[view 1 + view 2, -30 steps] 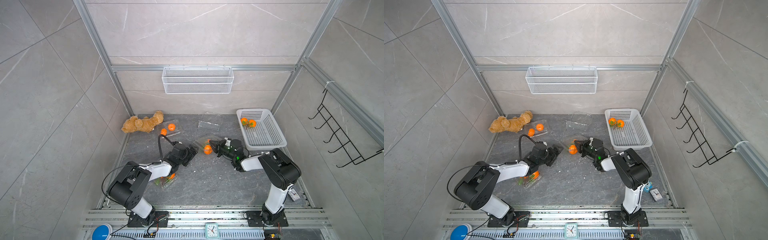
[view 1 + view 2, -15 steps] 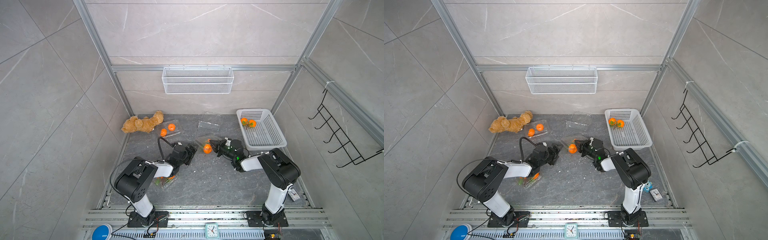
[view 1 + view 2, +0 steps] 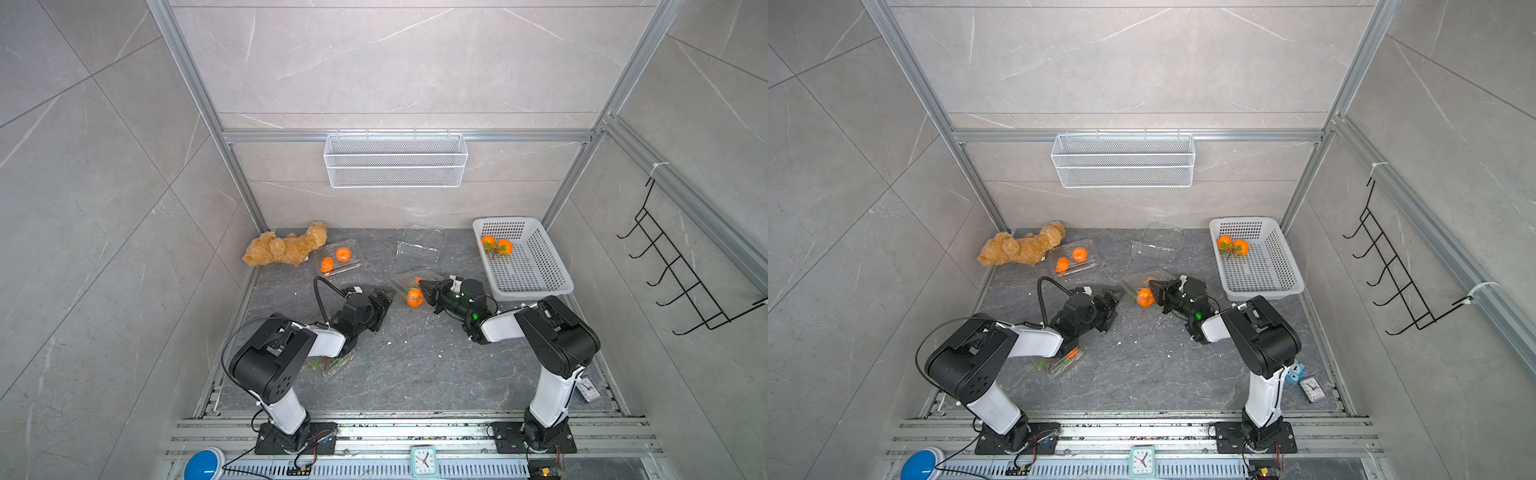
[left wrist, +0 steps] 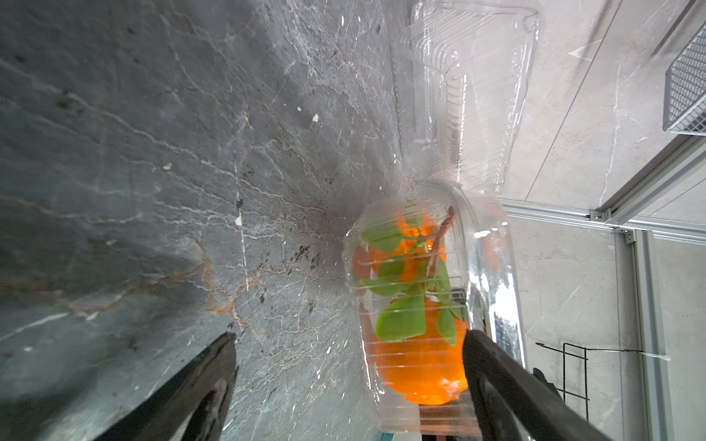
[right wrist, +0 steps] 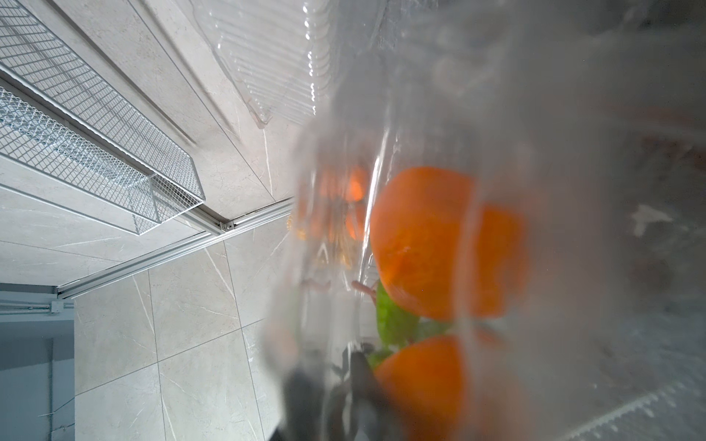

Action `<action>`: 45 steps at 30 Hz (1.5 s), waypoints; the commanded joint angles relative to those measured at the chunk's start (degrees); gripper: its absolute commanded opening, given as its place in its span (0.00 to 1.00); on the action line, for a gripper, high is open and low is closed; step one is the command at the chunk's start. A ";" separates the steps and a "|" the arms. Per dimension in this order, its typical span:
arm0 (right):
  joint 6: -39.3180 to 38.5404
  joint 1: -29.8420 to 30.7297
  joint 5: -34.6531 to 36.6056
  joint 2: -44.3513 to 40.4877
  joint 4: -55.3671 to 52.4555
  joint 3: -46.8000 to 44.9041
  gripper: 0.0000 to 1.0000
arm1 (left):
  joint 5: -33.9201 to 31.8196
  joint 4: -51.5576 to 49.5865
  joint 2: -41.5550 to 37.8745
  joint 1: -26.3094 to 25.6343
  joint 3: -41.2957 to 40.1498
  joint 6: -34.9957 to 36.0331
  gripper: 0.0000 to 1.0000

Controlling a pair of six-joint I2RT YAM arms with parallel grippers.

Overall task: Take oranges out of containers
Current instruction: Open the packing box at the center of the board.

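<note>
Clear plastic is what's being pinched: the middle box (image 3: 402, 279), held up above the grey tabletop (image 3: 415, 365) with two leafy oranges (image 4: 420, 366) inside, is clamped at its edge by the right gripper (image 3: 427, 286), jaws closed on the wall. The left gripper (image 4: 347, 340) is held wide open and empty just beside that box. Elsewhere, two oranges (image 3: 343, 254) are seen in a second box (image 3: 353, 259) next to the teddy bear (image 3: 286, 248), a third box (image 3: 330, 366) is half hidden under the left arm (image 3: 324, 340), an empty box (image 3: 419, 247) is parked near the back wall (image 3: 395, 208), and two oranges (image 3: 504, 247) are sat in the white basket (image 3: 536, 293).
</note>
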 commanded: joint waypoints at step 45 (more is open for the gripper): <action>-2.13 1.07 -4.06 3.21 2.18 3.12 0.18 | 1.73 6.36 6.73 -2.57 5.75 -1.74 0.93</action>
